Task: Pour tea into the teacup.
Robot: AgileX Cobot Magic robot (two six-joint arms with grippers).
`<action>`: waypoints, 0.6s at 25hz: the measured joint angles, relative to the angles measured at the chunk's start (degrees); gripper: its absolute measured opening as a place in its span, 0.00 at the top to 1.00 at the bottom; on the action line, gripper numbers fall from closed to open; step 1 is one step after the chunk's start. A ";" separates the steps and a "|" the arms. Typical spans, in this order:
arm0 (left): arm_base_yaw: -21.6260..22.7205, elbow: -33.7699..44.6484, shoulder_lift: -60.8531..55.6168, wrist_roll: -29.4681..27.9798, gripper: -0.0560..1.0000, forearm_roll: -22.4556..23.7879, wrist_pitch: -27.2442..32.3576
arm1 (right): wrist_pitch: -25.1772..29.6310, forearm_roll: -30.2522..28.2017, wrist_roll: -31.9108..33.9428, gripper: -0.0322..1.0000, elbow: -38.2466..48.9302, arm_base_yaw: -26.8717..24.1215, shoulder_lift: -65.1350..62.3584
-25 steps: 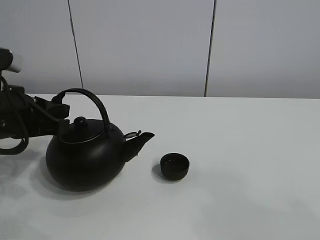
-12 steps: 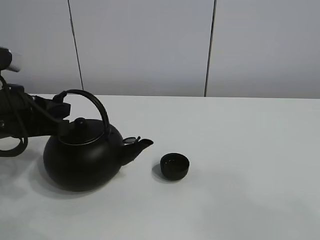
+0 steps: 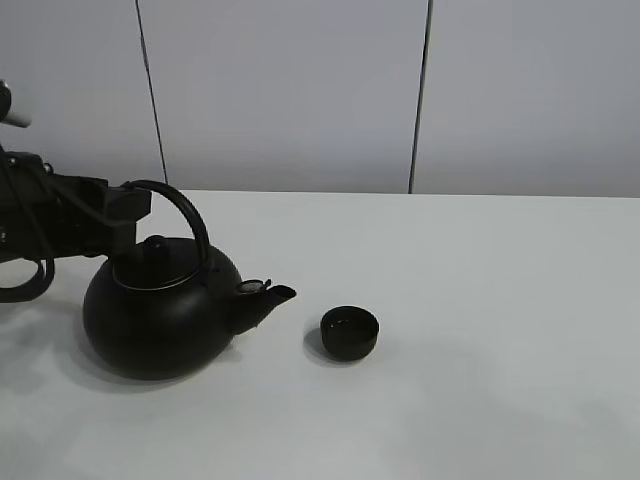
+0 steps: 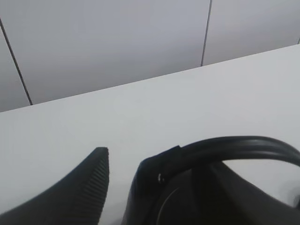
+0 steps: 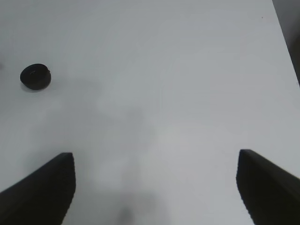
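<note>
Over the last second I have drawn the kettle (image 3: 158, 315) back toward my left side; its round body still sits on the tabletop (image 3: 480, 300), leaning slightly more forward. Its spout (image 3: 268, 296) has dropped and pulled away from the teacup (image 3: 349, 333), so the gap between them is wider than before. The hoop handle (image 3: 180, 215) has swung more upright. My left pincer (image 3: 128, 205), at the rear end of that handle, has risen a little and started to open.
</note>
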 joint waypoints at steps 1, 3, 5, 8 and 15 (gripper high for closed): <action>0.00 0.30 0.00 0.00 0.57 -0.12 -0.31 | 0.00 0.00 0.00 0.35 0.00 0.00 0.00; 0.00 0.80 -0.13 0.00 0.56 -0.14 -1.22 | 0.00 0.00 0.00 0.35 0.00 0.00 0.00; 0.00 1.54 -0.43 0.00 0.56 -0.34 -1.57 | 0.00 0.00 0.00 0.35 0.00 0.00 0.00; 0.00 2.97 -0.72 0.00 0.55 -0.46 -2.06 | 0.00 0.00 0.00 0.35 0.00 0.00 0.00; 0.00 6.18 -0.78 0.55 0.55 -0.46 -4.49 | 0.00 0.00 0.00 0.35 0.00 0.00 0.00</action>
